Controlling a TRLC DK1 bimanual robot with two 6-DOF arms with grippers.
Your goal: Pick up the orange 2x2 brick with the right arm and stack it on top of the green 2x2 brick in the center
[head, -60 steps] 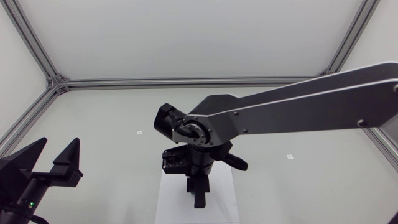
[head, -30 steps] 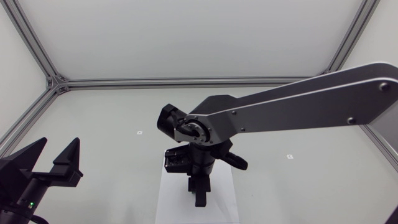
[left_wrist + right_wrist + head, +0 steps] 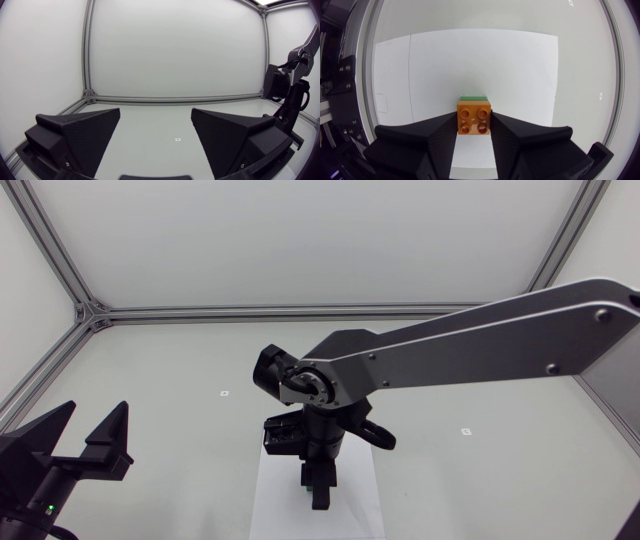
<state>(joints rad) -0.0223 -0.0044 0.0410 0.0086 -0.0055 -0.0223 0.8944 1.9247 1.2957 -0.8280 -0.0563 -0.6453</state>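
In the right wrist view the orange 2x2 brick point(image 3: 474, 118) sits studs-up between my right gripper's fingers, which press on it from both sides; the right gripper point(image 3: 474, 131) is shut on it. A thin strip of the green 2x2 brick point(image 3: 473, 97) shows directly under the orange one, just ahead of it. Whether the two bricks touch is unclear. From the head view my right gripper point(image 3: 319, 496) points down over the white sheet point(image 3: 272, 510) and hides the orange brick and most of the green one. My left gripper point(image 3: 90, 435) stands open and empty at the near left, also open in its own view point(image 3: 155, 135).
The white sheet point(image 3: 470, 60) lies flat under the bricks on the grey table. Aluminium frame rails point(image 3: 300, 311) run along the far and side edges. Small marks point(image 3: 224, 393) point(image 3: 465, 431) dot the table surface.
My right arm has shifted slightly, its gripper staying in the same place over the sheet. The left arm has not moved.
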